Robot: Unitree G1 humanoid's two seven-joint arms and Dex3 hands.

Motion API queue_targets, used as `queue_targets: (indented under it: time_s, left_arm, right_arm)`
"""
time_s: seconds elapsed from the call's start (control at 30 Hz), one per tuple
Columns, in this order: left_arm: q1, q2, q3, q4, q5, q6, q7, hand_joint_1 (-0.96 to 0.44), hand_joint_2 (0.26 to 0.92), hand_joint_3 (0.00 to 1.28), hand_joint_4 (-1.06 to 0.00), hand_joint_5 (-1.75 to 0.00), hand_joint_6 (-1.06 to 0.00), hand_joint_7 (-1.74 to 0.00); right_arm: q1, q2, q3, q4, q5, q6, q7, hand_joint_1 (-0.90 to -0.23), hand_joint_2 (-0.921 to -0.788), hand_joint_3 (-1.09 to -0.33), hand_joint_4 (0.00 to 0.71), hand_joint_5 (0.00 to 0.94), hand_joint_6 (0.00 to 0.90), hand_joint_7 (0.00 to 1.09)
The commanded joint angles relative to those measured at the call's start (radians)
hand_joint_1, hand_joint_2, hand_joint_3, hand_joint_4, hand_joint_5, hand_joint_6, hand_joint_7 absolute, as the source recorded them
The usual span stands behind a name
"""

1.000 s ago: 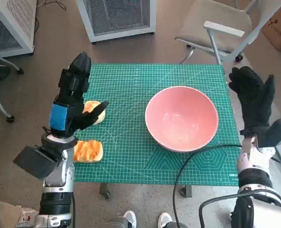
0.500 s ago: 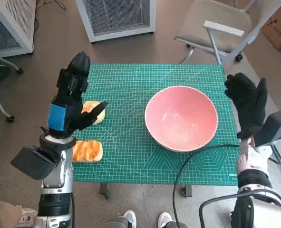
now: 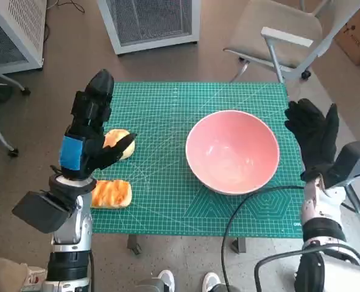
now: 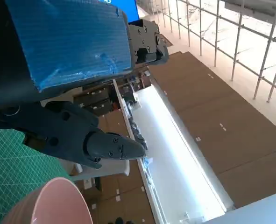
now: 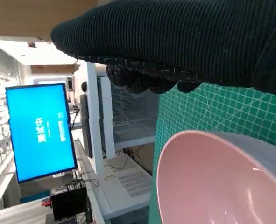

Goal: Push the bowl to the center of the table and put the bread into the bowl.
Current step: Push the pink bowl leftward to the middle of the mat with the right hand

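Observation:
A pink bowl (image 3: 232, 151) stands right of the middle of the green cutting mat (image 3: 167, 109). Its rim shows in the left wrist view (image 4: 53, 200) and its inside in the right wrist view (image 5: 212, 186). One bread roll (image 3: 117, 142) lies at the mat's left, partly behind my left hand (image 3: 89, 125), which hovers above it with fingers spread and nothing in them. A second toasted bread piece (image 3: 111, 193) lies near the mat's front left corner. My gloved right hand (image 3: 315, 135) stands open just beyond the bowl's right rim, off the mat's right edge.
A grey chair (image 3: 283, 30) stands behind the table at the right. White cabinets (image 3: 152, 21) stand to its left. A black cable (image 3: 253, 201) loops over the mat's front right. A person's shoes (image 3: 186, 281) show below the table's front edge.
My right hand has moved down and slightly left, closer to the bowl's right rim. My left hand has drifted a little left. The bowl and both breads have not moved.

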Motion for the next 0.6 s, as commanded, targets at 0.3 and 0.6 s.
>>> queue_targets:
  time_s: [0.3,0.6]
  left_arm:
    - [0.035,0.015,0.01,-0.061,-0.02,0.029,-0.002,-0.33,0.919,0.2,-0.05,0.0,0.0,-0.43]
    - [0.055,0.026,0.018,-0.103,-0.03,0.048,0.0,-0.31,0.89,0.26,-0.05,0.0,0.0,-0.43]
  right_arm:
    - [0.026,0.022,-0.026,0.018,0.005,0.044,0.008,-0.57,-0.921,-0.703,0.04,0.0,0.186,0.01]
    - [0.021,0.051,-0.021,0.018,-0.006,0.054,0.006,-0.573,-0.921,-0.707,0.034,0.0,0.193,0.01]
